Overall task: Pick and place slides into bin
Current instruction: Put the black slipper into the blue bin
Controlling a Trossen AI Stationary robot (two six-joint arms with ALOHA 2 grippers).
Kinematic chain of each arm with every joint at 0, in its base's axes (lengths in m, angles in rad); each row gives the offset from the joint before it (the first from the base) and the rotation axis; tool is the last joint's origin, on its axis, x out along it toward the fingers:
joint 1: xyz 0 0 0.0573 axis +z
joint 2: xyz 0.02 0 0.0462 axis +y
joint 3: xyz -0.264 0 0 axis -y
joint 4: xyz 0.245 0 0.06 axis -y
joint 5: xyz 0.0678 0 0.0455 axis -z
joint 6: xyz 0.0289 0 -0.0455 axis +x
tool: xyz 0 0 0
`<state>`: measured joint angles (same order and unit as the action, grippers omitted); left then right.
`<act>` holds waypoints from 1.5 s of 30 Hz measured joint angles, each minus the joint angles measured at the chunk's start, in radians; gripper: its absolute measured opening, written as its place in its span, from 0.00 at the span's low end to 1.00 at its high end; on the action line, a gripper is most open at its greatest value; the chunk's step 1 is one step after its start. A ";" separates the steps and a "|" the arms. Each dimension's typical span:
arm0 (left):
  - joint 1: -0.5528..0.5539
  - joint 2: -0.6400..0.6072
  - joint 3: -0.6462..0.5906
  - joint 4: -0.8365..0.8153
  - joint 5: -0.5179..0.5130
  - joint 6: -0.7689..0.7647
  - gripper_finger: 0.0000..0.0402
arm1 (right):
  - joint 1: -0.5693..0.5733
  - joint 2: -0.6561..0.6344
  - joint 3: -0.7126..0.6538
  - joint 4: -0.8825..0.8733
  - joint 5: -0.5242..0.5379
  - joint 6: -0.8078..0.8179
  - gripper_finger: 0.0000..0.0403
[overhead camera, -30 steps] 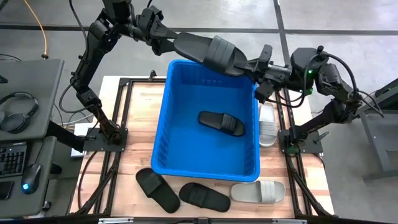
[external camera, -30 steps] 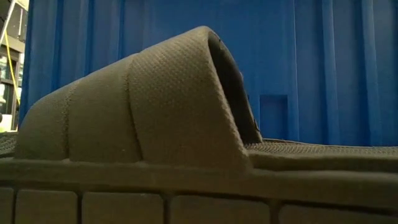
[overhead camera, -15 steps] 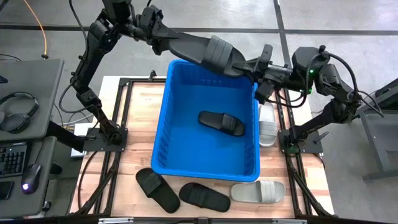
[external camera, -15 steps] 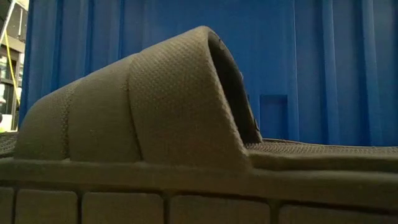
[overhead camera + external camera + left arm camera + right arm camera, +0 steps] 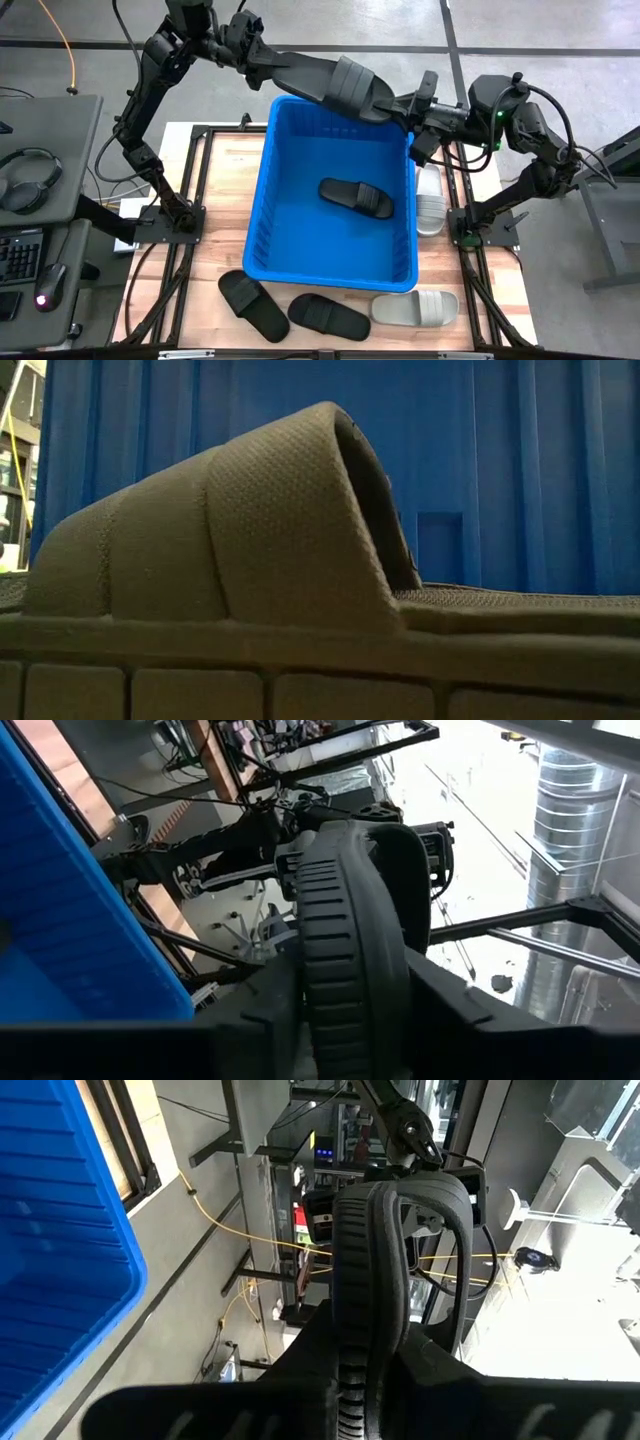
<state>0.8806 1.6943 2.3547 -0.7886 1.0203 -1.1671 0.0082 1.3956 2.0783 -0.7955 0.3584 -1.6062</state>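
A black slide (image 5: 335, 85) hangs in the air over the far rim of the blue bin (image 5: 262, 180), held between both arms. My left gripper (image 5: 266, 68) is shut on its heel end at the far left. My right gripper (image 5: 405, 108) is shut on its toe end, just past the strap, above the bin's far right corner. Another black slide (image 5: 356, 196) lies flat on the bin's floor. My left gripper pinches the held slide's heel end (image 5: 345, 1005) between its two fingers, one finger (image 5: 262, 1015) on either side of the sole. The fingers come about level from the table's far left and lie along the slide. The slide is clear of the bin. My right gripper pinches the toe end (image 5: 360, 1370) between its two fingers, coming about level from the table's right, along the slide. In its wrist view the sole shows edge-on with the strap (image 5: 420, 1200) beyond. This end hangs a little lower than the heel end.
Two black slides (image 5: 252, 305) (image 5: 328, 316) and a grey slide (image 5: 415, 306) lie on the table in front of the bin. A white slide (image 5: 430, 197) lies right of the bin. A black slide (image 5: 250, 540) fills the low view before the bin wall (image 5: 500, 460).
My left gripper's fingers have closed in on the slide's heel end. The slide has hardly moved and stays above the bin's far rim.
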 joint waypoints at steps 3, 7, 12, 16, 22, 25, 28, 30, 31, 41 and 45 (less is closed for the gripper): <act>0.000 0.000 0.000 -0.002 -0.019 0.000 0.20 | 0.000 0.000 0.000 0.002 0.004 -0.001 0.01; 0.002 0.000 0.000 -0.002 -0.036 -0.001 0.13 | 0.000 0.000 0.000 0.005 0.012 -0.003 0.01; 0.002 0.000 0.000 -0.002 -0.051 -0.012 0.14 | 0.000 0.000 0.000 0.003 0.013 -0.001 0.09; 0.002 0.000 0.000 -0.012 -0.063 -0.016 0.15 | 0.000 0.000 0.000 0.003 0.014 0.004 0.23; 0.003 0.000 0.000 -0.030 -0.080 -0.014 0.12 | 0.001 -0.002 0.000 0.008 0.015 0.001 0.40; 0.003 0.000 0.000 -0.030 -0.081 -0.015 0.13 | 0.001 -0.009 0.001 0.030 0.067 -0.012 0.46; 0.003 0.000 0.000 -0.030 -0.097 -0.015 0.14 | 0.011 -0.032 0.001 0.038 0.120 -0.007 0.49; 0.003 0.000 0.000 -0.030 -0.120 -0.008 0.13 | 0.028 -0.059 0.001 0.038 0.130 0.037 0.50; 0.003 0.000 0.000 -0.031 -0.133 0.000 0.13 | 0.039 -0.073 0.001 0.038 0.128 0.076 0.49; -0.013 0.078 0.000 -0.242 -0.223 0.198 0.13 | 0.104 -0.173 0.002 0.029 0.103 0.401 0.48; -0.025 0.120 0.000 -0.257 -0.252 0.259 0.12 | 0.121 -0.192 0.002 0.029 0.103 0.448 0.48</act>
<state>0.8559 1.8144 2.3543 -1.0460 0.7685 -0.9083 0.1289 1.2033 2.0804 -0.7666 0.4610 -1.1585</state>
